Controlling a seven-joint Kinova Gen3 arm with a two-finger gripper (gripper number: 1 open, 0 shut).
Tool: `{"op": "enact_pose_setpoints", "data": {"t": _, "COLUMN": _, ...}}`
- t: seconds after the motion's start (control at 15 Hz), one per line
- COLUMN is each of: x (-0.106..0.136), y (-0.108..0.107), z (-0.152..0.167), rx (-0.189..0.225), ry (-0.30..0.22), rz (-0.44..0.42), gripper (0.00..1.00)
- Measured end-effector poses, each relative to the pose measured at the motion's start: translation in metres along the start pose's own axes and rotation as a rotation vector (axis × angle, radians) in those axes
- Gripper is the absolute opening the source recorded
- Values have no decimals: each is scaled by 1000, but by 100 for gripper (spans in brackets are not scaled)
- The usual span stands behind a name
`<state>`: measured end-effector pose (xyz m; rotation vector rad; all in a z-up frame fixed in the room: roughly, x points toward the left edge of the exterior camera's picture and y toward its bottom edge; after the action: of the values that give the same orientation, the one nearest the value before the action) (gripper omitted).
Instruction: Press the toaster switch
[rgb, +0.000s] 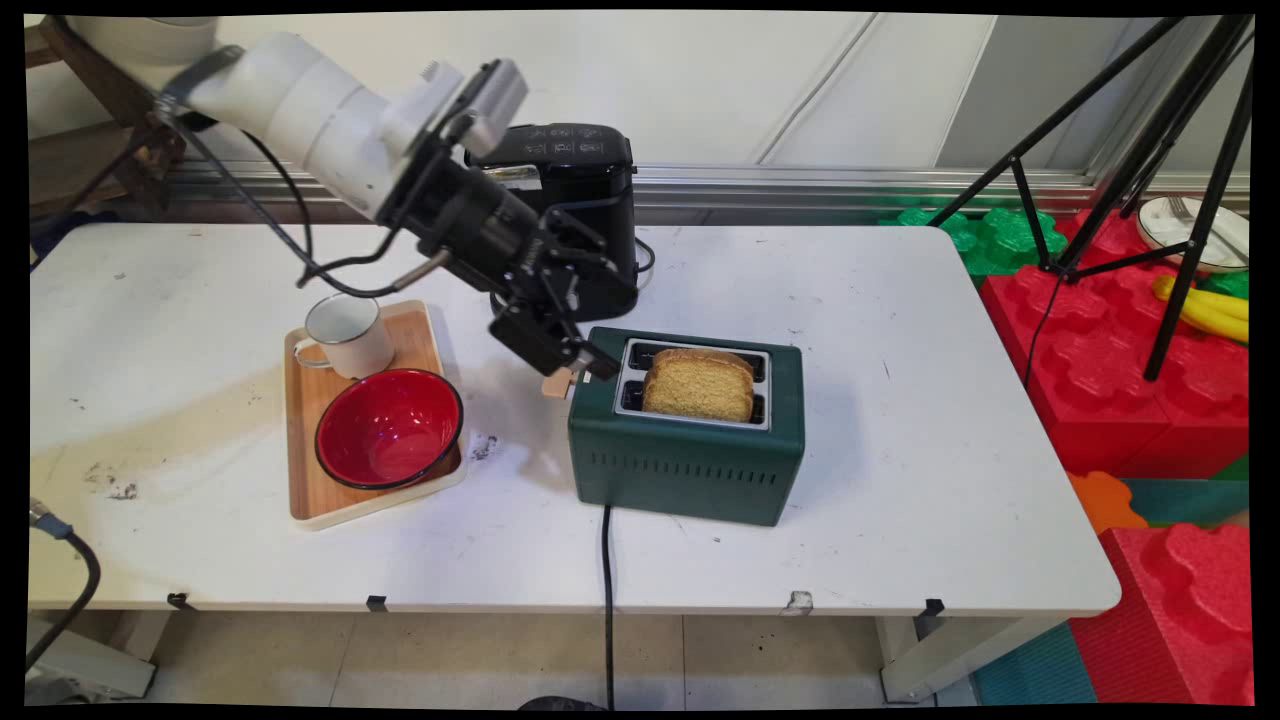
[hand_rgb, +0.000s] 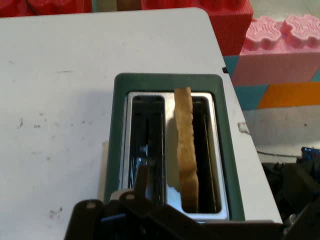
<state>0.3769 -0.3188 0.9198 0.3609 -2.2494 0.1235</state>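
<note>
Here the gripper (rgb: 572, 372) is seen lowered at the left end of the green toaster (rgb: 688, 462), right at its tan lever knob (rgb: 556, 385); whether the fingers are closed on the knob cannot be told. A slice of toast (hand_rgb: 186, 155) is stood upright in one slot, and a wooden tray (rgb: 305, 505) with a red bowl (rgb: 388, 428) and a white mug (rgb: 348, 335) is set to the left.
</note>
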Motion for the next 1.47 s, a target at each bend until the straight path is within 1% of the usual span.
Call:
{"op": "enact_pose_setpoints", "data": {"t": 0.27, "x": -17, "y": -1, "z": -22, "rx": 9, "ry": -40, "rz": 6, "gripper": 100}}
{"op": "enact_pose_setpoints", "data": {"t": 0.53, "x": -34, "y": -4, "z": -36, "rx": 19, "ry": -78, "rz": 21, "gripper": 100}}
{"op": "enact_pose_setpoints", "data": {"t": 0.8, "x": -48, "y": -8, "z": -39, "rx": 31, "ry": -110, "rz": 30, "gripper": 100}}
{"op": "enact_pose_setpoints", "data": {"t": 1.27, "x": -54, "y": -12, "z": -34, "rx": 46, "ry": -124, "rz": 36, "gripper": 100}}
{"op": "enact_pose_setpoints", "data": {"t": 1.33, "x": -55, "y": -12, "z": -34, "rx": 47, "ry": -126, "rz": 38, "gripper": 0}}
{"op": "enact_pose_setpoints", "data": {"t": 1.47, "x": -58, "y": -13, "z": -35, "rx": 50, "ry": -132, "rz": 39, "gripper": 0}}
